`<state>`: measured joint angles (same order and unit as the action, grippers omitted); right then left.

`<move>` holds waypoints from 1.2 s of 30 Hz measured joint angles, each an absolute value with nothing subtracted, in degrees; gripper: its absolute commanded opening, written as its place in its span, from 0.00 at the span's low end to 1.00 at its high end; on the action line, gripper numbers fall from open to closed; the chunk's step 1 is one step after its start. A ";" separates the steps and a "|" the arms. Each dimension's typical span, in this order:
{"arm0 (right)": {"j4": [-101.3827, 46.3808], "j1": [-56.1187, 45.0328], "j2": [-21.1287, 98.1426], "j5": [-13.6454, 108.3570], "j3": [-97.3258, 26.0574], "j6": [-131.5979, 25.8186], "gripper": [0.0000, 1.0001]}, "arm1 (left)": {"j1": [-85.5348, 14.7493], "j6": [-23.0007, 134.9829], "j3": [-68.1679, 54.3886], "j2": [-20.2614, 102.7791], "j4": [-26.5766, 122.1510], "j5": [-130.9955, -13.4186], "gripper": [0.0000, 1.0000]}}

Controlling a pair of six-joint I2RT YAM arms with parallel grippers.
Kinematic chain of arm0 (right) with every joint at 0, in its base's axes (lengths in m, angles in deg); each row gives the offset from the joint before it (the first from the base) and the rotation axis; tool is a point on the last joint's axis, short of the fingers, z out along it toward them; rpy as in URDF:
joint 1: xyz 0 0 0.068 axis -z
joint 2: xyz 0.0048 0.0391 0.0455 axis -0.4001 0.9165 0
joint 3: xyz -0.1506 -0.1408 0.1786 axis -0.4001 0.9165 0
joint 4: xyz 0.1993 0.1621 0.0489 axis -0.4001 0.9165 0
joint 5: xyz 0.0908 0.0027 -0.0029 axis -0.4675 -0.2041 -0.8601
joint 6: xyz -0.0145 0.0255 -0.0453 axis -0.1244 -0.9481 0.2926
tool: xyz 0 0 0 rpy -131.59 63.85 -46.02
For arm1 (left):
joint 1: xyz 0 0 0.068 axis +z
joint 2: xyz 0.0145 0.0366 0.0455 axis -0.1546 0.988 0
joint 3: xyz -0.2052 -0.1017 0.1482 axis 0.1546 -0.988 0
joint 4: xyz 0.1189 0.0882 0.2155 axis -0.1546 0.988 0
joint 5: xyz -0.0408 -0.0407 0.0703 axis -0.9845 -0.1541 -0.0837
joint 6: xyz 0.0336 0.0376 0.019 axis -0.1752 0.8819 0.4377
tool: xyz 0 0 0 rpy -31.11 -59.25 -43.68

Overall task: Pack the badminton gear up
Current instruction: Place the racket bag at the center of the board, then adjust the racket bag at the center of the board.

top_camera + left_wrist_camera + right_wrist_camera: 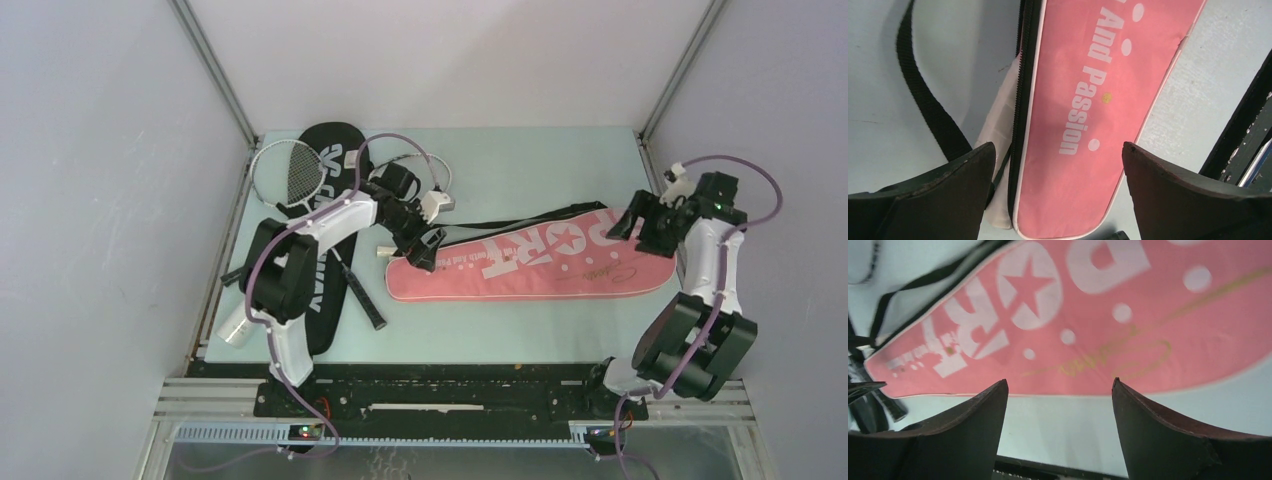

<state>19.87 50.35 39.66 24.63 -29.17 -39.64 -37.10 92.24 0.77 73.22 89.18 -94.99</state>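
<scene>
Pink SPORT cover [530, 262] lay flat mid-table; black CROSSWAY cover [335, 140] + white-framed racket [290, 170] far left. Left gripper [1058, 150] wide over cover's narrow end, right gripper [1060, 385] wide, empty, by broad end. Prob step: opening cover; next needs zip edge pinched. Zip pull, contents, shuttlecocks not visible.

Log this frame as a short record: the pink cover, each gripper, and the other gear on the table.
pink cover: flat across the middle, print up
left gripper: open above its narrow end, holding nothing
right gripper: open by its wide end, holding nothing
black cover: left side, partly under left arm
white-framed racket: far left, by the black cover
white tube: near left edge
</scene>
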 measured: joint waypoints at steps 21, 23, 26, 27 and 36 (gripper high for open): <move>24.98 60.53 55.47 34.07 -22.54 -36.10 0.83 | -36.95 86.51 6.48 81.99 89.68 -99.58 1.00; 24.20 60.07 57.52 33.65 -22.57 -36.62 0.82 | -36.99 86.51 5.67 81.99 89.29 -100.22 1.00; 24.33 58.19 61.30 33.94 -24.64 -38.72 0.82 | -37.47 86.53 2.46 81.97 88.50 -101.64 1.00; 24.41 57.58 61.80 34.05 -25.28 -39.09 0.82 | -37.54 86.51 2.28 81.81 88.54 -102.08 1.00; 25.68 46.70 72.93 36.93 -42.08 -43.48 0.81 | -41.43 86.55 -4.67 77.68 86.12 -104.61 1.00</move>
